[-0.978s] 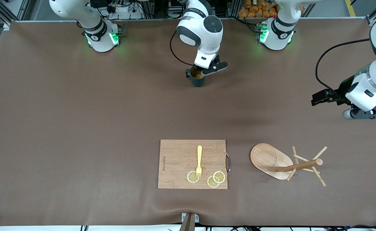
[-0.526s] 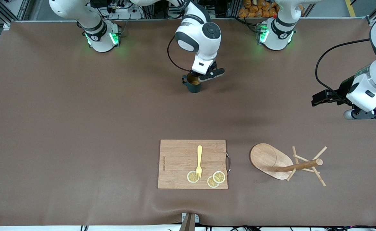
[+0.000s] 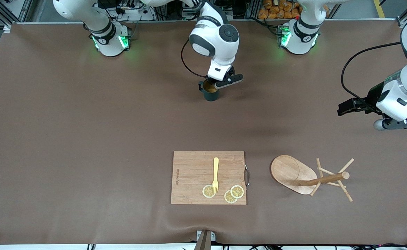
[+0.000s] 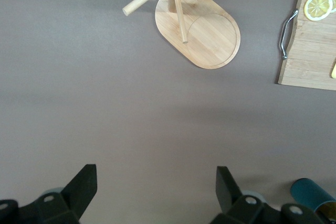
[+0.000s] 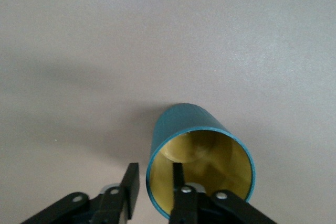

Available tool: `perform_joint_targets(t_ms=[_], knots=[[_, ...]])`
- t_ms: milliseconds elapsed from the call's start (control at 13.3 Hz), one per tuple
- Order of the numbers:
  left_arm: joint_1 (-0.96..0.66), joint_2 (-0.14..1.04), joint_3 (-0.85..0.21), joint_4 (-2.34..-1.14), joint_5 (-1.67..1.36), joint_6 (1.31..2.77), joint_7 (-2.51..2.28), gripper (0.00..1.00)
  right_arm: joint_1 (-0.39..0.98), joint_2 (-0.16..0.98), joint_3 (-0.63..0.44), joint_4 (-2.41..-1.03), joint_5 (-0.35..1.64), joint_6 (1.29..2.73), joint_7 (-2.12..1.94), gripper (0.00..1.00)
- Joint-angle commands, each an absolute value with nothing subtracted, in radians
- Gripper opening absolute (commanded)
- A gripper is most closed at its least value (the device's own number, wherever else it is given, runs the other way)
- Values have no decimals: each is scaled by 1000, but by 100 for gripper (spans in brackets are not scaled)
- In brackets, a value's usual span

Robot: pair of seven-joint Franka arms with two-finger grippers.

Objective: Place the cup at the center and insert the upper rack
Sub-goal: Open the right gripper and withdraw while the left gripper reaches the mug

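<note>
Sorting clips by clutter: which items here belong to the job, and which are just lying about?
Job: cup, its rim between the right gripper's fingers; upper rack, standing upright.
Lying about: cutting board, fork, lemon slices.

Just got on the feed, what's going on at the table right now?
The right pincer straddles the rim of the small dark teal mug, one finger inside and one outside, with a small gap showing at the wall; the mug stands on the brown table. The left pincer waits open above bare table. The light wooden mug tree stands upright beside the rectangular wooden cutting board, which carries a yellow fork and lemon slices.
</note>
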State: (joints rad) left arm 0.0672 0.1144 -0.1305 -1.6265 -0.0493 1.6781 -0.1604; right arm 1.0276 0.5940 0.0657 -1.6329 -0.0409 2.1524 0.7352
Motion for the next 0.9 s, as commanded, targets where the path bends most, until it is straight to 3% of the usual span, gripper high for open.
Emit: perform_joint_targets(t_ms=[0, 75, 150, 226, 602, 827], knots=[[67, 117, -133, -1618, -52, 1684, -179, 100, 993, 575, 78, -1628, -49, 2145, 744, 60], [67, 117, -135, -1618, -52, 1684, -179, 100, 982, 565, 78, -1628, -43, 2143, 742, 71], [67, 115, -135, -1618, -52, 1683, -179, 100, 973, 554, 78, -1629, -43, 2143, 741, 90], [67, 114, -133, -1618, -52, 1683, -179, 100, 959, 534, 80, -1631, -41, 2138, 733, 100], [69, 109, -147, -1615, -51, 1683, -221, 100, 844, 391, 81, -1571, -43, 1867, 505, 100], [22, 110, -164, -1615, -37, 1681, -280, 100, 688, 286, 84, -1560, -51, 1761, 439, 100]])
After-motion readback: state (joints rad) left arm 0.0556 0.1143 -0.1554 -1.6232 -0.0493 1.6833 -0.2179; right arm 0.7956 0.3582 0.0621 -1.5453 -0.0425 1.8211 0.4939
